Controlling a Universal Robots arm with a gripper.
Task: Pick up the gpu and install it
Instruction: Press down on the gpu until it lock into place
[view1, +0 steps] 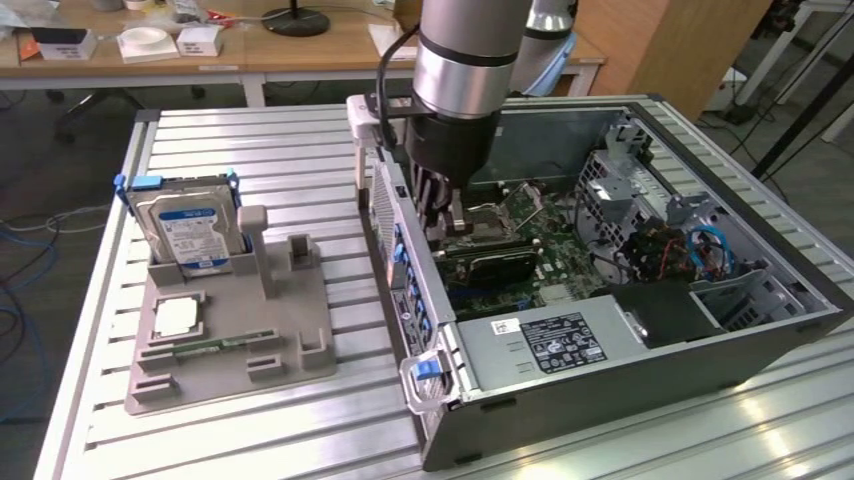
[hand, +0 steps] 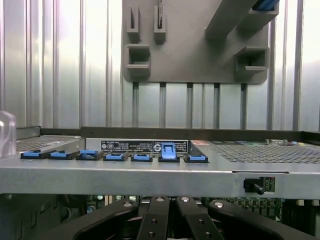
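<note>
Exterior view: my gripper (view1: 454, 215), shut, reaches down inside the case (view1: 747, 350); just below it lies the gpu (view1: 491, 262), long axis running along the motherboard (view1: 567, 250).

Labels on the hard drive (view1: 191, 232) and power supply (view1: 554, 345) are unreadable.

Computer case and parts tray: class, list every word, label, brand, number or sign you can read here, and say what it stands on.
No text here can be read.
Power supply label: white print on black, too small to read.
Small white sticker beside it: blurred.
Hard drive label: blue and white, print illegible.
Black label on the case edge: rows of white print and a round sign, too small to read.
</note>
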